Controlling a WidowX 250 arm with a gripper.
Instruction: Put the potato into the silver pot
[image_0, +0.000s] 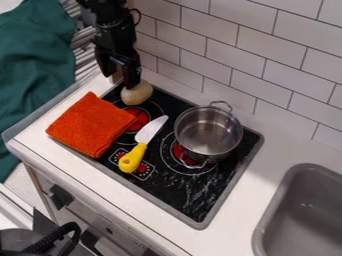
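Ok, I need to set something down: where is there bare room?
The counter between the stovetop and sink, and the stovetop's corner lowest in view, below the pot. Crowded: the orange cloth, knife and potato, close together, with the claw at the potato.

blk claw (119, 80) down, 2 fingers apart

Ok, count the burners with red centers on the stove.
2. One burner is between the orange cloth and the knife; another burner shows partly from under the silver pot. The cloth or pot may hide more.
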